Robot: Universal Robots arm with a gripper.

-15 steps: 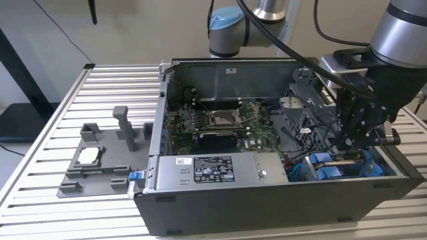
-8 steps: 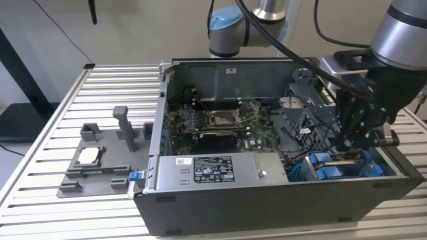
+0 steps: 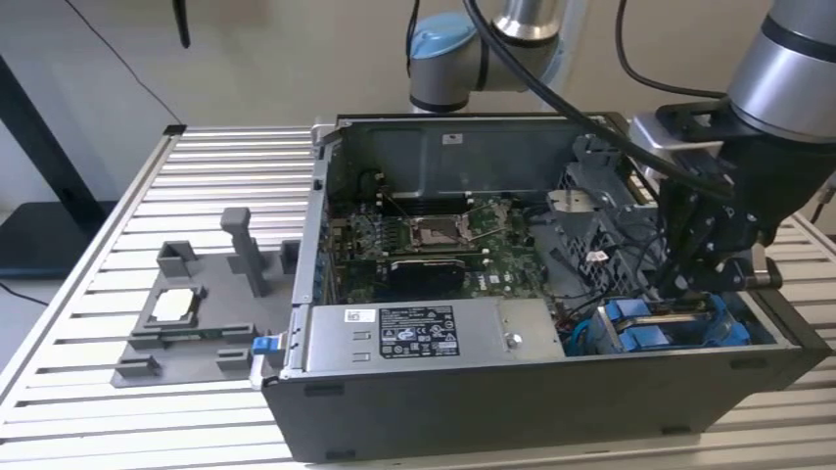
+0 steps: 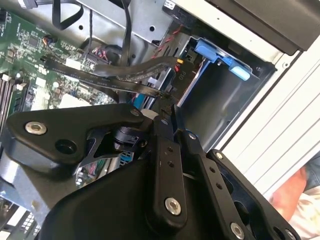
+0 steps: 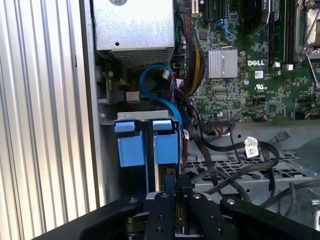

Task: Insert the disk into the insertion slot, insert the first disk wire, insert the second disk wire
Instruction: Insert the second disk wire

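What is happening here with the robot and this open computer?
The robot's gripper is lowered into the open computer case, at the insertion slot with blue rails near the case's front corner. In the first wrist view it is right at the blue parts of the slot. Loose black cables lie beside it.

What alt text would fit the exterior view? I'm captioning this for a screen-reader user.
A robot arm's gripper reaches down into an open computer case, just above the blue-railed insertion slot at the exterior view's right. The case sits on a slatted table beside a grey fixture.
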